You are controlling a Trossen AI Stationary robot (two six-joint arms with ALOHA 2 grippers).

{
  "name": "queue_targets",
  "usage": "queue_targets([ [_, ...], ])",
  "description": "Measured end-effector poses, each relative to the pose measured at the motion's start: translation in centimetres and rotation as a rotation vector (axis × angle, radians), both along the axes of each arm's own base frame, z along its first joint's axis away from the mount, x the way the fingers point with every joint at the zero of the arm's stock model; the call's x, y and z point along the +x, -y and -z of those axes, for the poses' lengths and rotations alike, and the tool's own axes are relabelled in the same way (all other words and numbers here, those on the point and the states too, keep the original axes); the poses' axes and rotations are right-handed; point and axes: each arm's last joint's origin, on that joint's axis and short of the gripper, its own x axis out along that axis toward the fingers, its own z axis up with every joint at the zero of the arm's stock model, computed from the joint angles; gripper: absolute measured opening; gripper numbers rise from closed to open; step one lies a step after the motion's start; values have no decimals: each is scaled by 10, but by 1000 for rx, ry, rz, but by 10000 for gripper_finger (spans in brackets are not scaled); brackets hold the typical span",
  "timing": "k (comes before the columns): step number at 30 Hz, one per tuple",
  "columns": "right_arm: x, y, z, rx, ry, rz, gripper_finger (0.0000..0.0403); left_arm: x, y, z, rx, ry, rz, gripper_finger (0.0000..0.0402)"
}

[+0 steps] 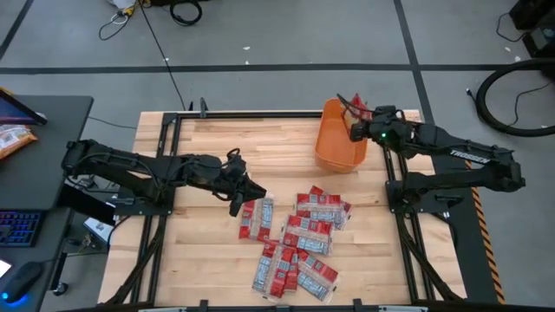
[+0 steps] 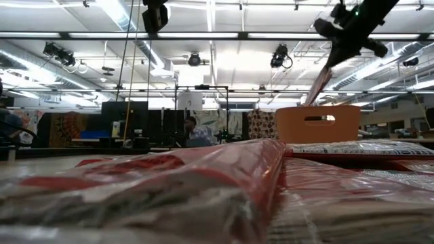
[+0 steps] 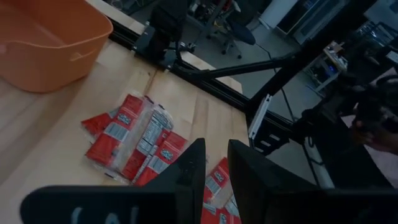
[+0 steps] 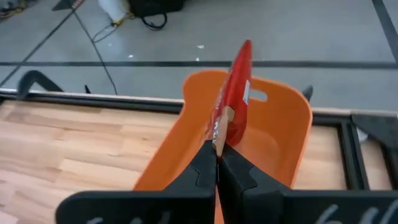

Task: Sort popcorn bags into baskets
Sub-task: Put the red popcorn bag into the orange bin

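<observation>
Several red popcorn bags with white label panels lie flat in a loose pile on the table's near middle, also seen in the left wrist view and close up in the low view. The orange basket stands at the far right of the table. My right gripper hangs over the basket, shut on one popcorn bag. My left gripper hovers open at the pile's left edge, its fingers a little apart above the bags and touching nothing. My right gripper pinches one popcorn bag by an end edge between its two fingers. The fingers slant downward toward the table's far side. The bag is lifted clear and hangs slanted below the fingers, its lower end at the basket's rim.
The table's left half is mostly bare wood. A black frame rail runs along the far edge, and dark posts stand by the right arm. People and equipment show in the room behind the table in the low view.
</observation>
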Motion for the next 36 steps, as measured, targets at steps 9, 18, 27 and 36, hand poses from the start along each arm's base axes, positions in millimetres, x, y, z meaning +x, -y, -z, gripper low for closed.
queue_targets([
  [9, 7, 9, 41, 14, 185, 165, 7, 1, -6, 0, 1, 0, -24, 73],
  [18, 12, 19, 78, 48, 589, 335, 7, 1, -6, 0, 0, 0, -23, 73],
  [27, 10, 19, 93, 92, 726, 425, 13, 1, -6, 0, -1, 0, -23, 73],
  [36, 11, 18, 93, 141, 742, 388, 64, 1, -6, 0, -1, 0, -24, 73],
])
